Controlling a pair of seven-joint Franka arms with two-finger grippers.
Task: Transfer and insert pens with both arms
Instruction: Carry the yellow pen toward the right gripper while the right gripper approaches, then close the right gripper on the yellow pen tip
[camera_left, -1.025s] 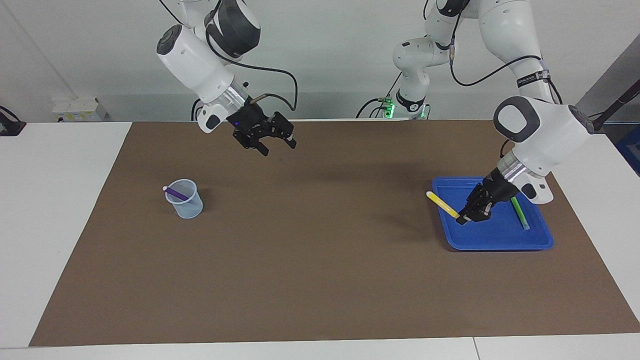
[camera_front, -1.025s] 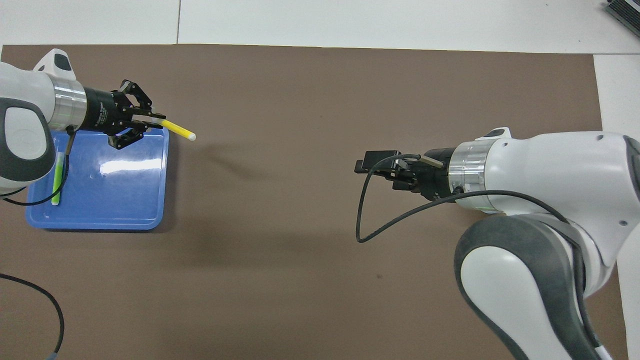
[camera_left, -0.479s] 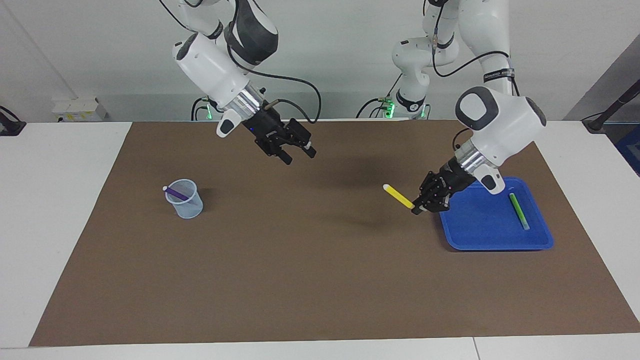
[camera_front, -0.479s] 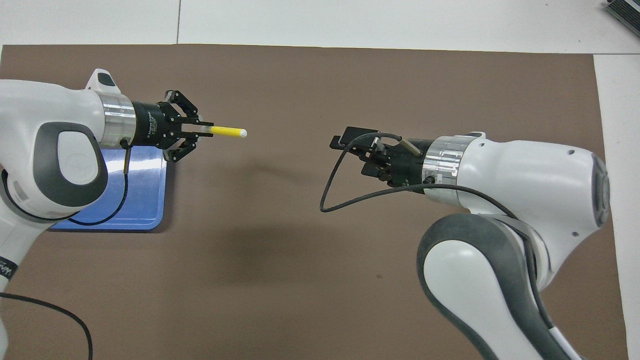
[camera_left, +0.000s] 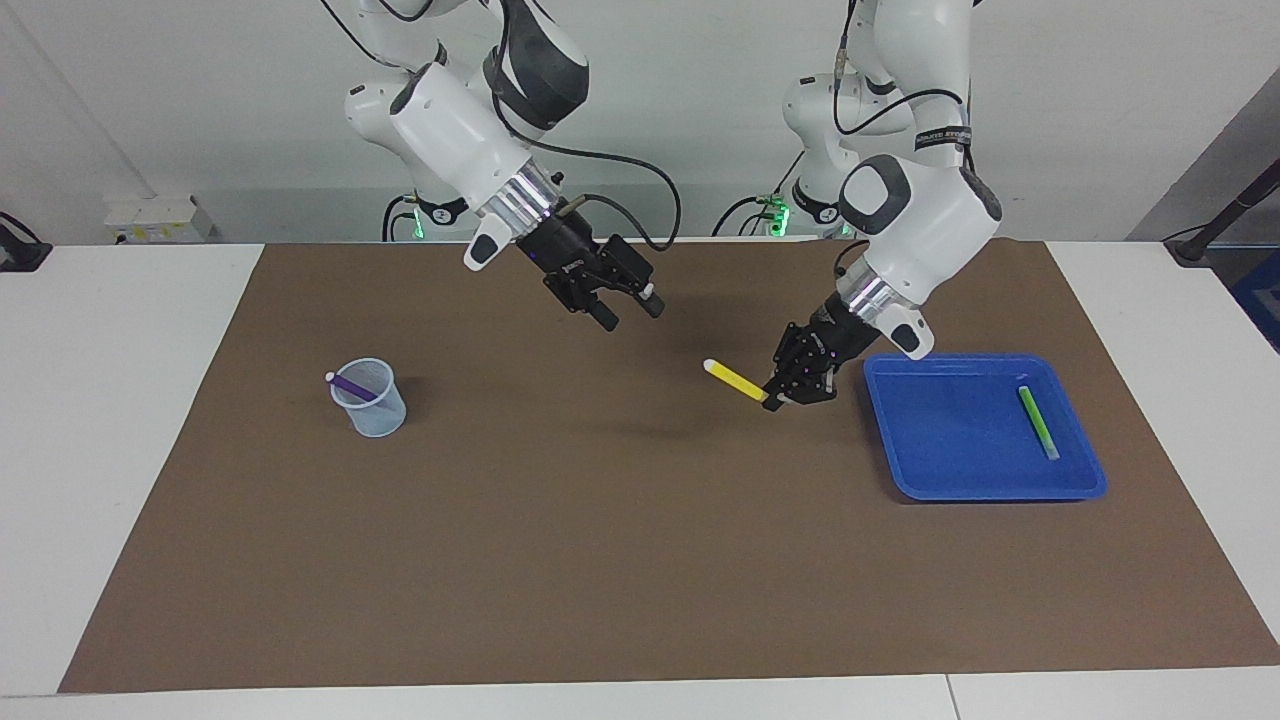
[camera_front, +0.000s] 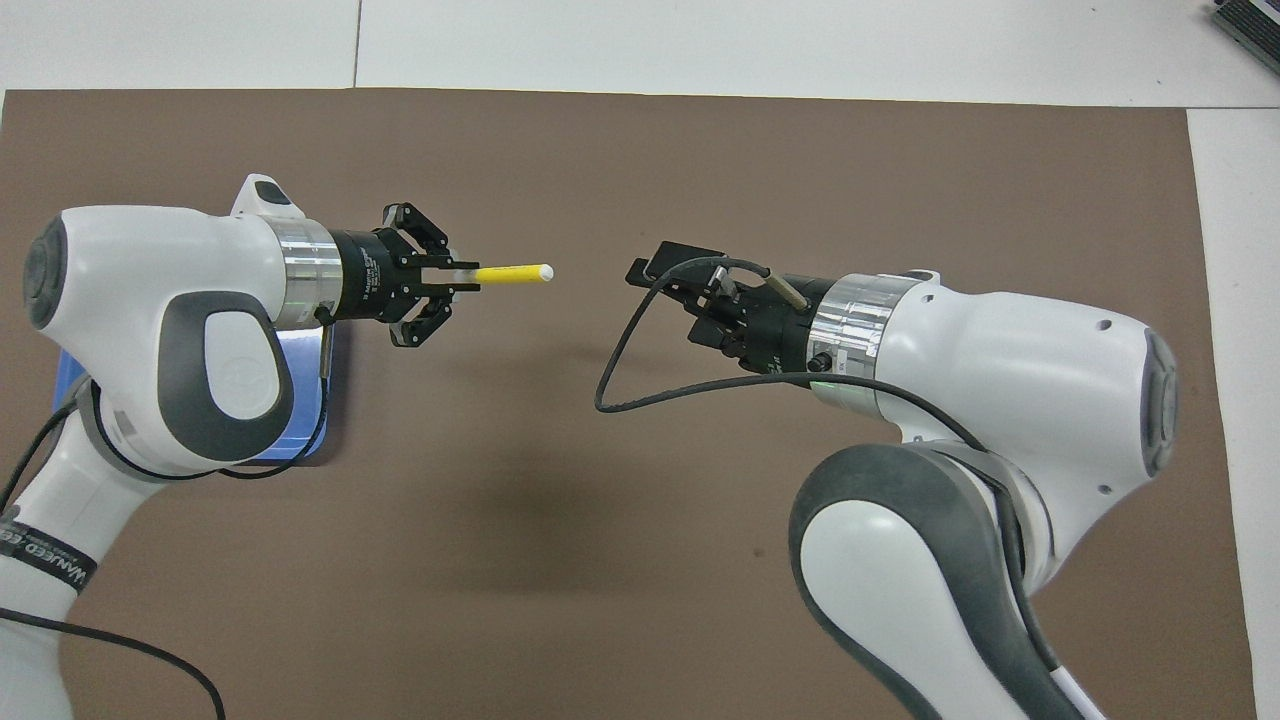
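Left gripper (camera_left: 775, 398), jaws clamped on the yellow pen (camera_left: 733, 380), has carried it off the tray (camera_left: 985, 480) toward the open-jawed right gripper (camera_left: 628, 308); handover imminent.

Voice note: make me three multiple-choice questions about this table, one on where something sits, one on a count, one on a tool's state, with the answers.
1. Where is the purple pen?
A. in the clear cup
B. beside the cup
C. under the cup

2. How many pens lie on the blue tray?
A. none
B. one
C. two

3. The left tool is:
A. shut on the yellow pen
B. open and empty
C. open around that pen

Answers:
1 A, the pen leans inside the cup.
2 B, only the green pen lies there.
3 A, the yellow pen sticks out from its closed fingertips above the mat.
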